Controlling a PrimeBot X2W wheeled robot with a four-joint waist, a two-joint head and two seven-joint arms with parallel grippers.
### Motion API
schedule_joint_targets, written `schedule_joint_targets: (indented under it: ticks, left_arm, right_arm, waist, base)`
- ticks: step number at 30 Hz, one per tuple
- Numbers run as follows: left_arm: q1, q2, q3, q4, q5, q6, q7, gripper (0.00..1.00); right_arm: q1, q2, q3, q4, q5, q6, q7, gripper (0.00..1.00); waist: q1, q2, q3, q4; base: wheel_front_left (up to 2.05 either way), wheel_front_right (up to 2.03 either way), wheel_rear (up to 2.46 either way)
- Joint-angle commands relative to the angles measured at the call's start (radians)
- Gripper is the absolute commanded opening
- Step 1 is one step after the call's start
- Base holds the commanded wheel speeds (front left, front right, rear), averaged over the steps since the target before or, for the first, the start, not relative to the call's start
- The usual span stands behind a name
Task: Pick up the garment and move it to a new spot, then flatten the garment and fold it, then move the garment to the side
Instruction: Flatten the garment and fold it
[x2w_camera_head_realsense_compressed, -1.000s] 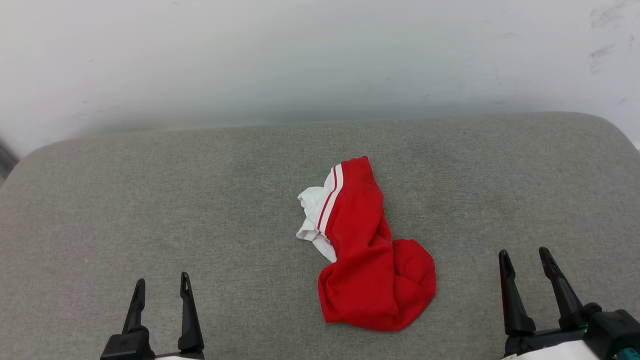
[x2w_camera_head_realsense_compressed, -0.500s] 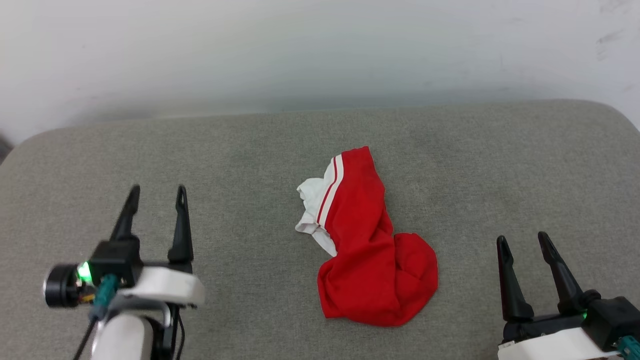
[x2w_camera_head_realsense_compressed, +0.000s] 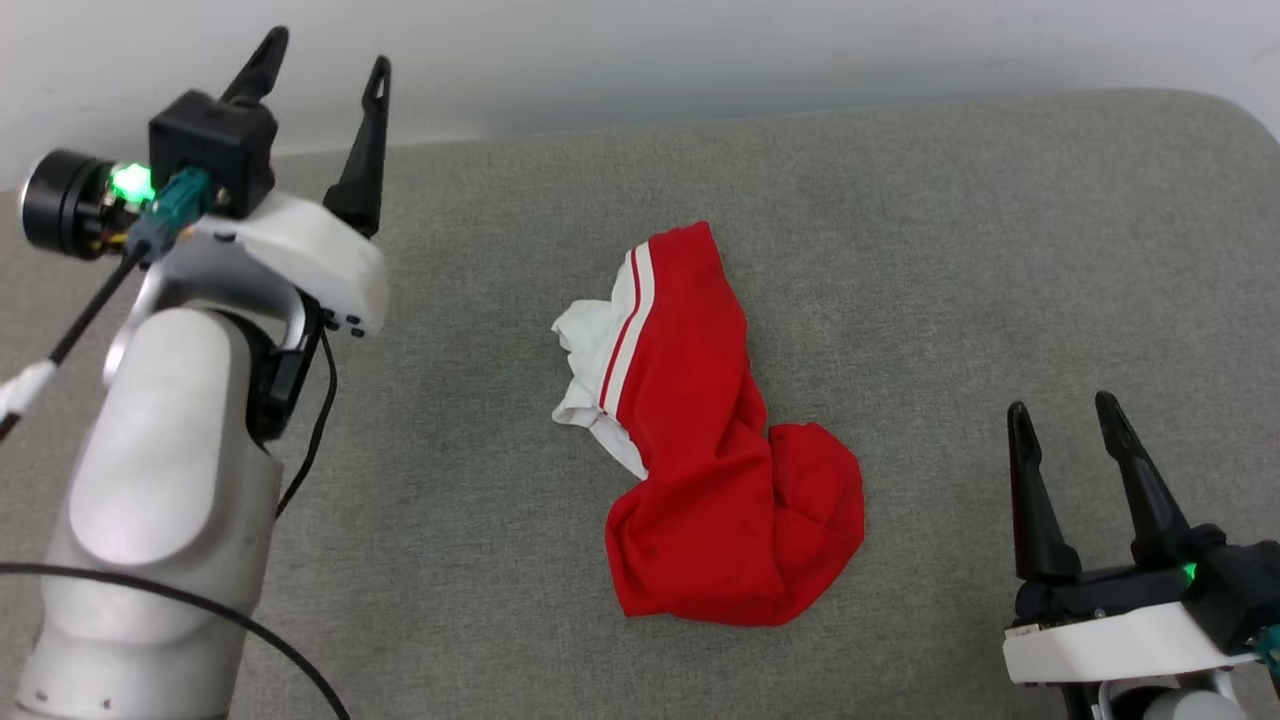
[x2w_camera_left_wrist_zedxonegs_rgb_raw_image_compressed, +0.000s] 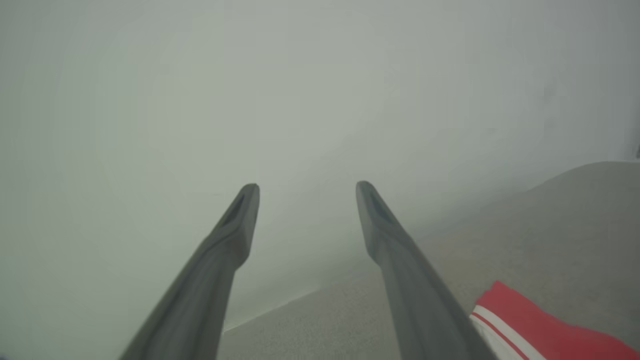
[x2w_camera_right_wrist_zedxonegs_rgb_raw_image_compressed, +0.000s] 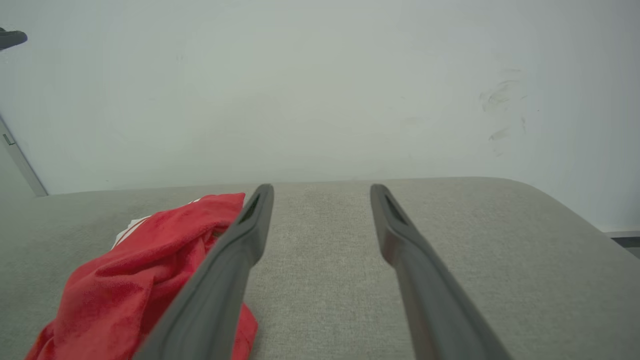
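Left gripper (x2w_camera_head_realsense_compressed: 327, 50) risen to upper left, fingers apart; right gripper (x2w_camera_head_realsense_compressed: 1062, 405) lower right, spread; crumpled red jersey (x2w_camera_head_realsense_compressed: 700, 430) centre.

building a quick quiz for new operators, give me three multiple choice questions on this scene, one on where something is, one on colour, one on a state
1. Where is the shirt?
A. hanging from the left jaws
B. crumpled near the middle of the grey cushion
C. folded flat at the cushion's far edge

2. Which colours show on the shirt?
A. blue and yellow
B. all black
C. red and white, with striped trim

3. How do the right jaws stand?
A. open, holding nothing
B. shut on the shirt
C. shut, empty

Answers:
1 B: the head view shows it bunched mid-cushion, clear of both sets of jaws.
2 C: a red body with a white part and stripes beside it.
3 A: the head and right wrist views both show a gap between them with nothing in it.
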Motion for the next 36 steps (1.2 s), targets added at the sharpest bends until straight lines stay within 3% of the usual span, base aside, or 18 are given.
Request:
schedule_joint_targets:
  ticks: [1,6,16,22,27,35,36]
  left_arm:
    - [-0.05,0.017,-0.029,0.016,-0.015,-0.011,0.048,1.0]
    - [-0.149,0.052,-0.145,0.045,-0.085,-0.02,0.177,1.0]
    - [-0.364,0.247,-0.63,0.018,-0.447,-0.021,0.594,1.0]
    - [-0.469,0.334,-0.892,-0.03,-0.6,-0.021,0.777,1.0]
    - [-0.529,0.368,-1.076,-0.058,-0.684,-0.021,0.856,1.0]
    - [-0.479,0.367,-1.146,-0.054,-0.708,-0.021,0.874,1.0]
    - [-0.471,0.364,-1.146,-0.057,-0.704,-0.021,0.861,0.12]
  right_arm:
    - [-0.024,0.002,-0.001,-0.006,-0.008,0.0,-0.002,1.0]
    - [-0.05,0.002,-0.002,-0.012,-0.007,0.0,-0.002,1.0]
    - [-0.101,0.002,0.002,-0.022,-0.007,0.0,-0.002,1.0]
    - [-0.133,0.002,0.005,-0.026,-0.001,0.0,-0.002,1.0]
    - [-0.158,0.002,0.009,-0.027,0.009,0.0,-0.002,1.0]
    - [-0.176,0.002,0.013,-0.02,0.018,0.0,-0.002,1.0]
    - [-0.175,0.002,0.012,-0.018,0.017,0.0,-0.002,1.0]
  waist:
    - [-0.0001,-0.0001,0.036,-0.013]
    - [-0.0001,-0.0001,0.077,-0.023]
    - [-0.0001,-0.0001,0.167,-0.052]
    - [-0.0001,-0.0001,0.227,-0.073]
    - [-0.0001,-0.0001,0.269,-0.088]
    - [-0.0001,-0.0001,0.298,-0.105]
    - [-0.0001,-0.0001,0.296,-0.104]
  base:
    - [0.0,0.0,0.0]
    - [0.0,0.0,0.0]
    - [0.0,0.0,0.0]
    - [0.0,0.0,0.0]
    - [0.0,0.0,0.0]
    - [0.0,0.0,0.0]
    - [0.0,0.0,0.0]
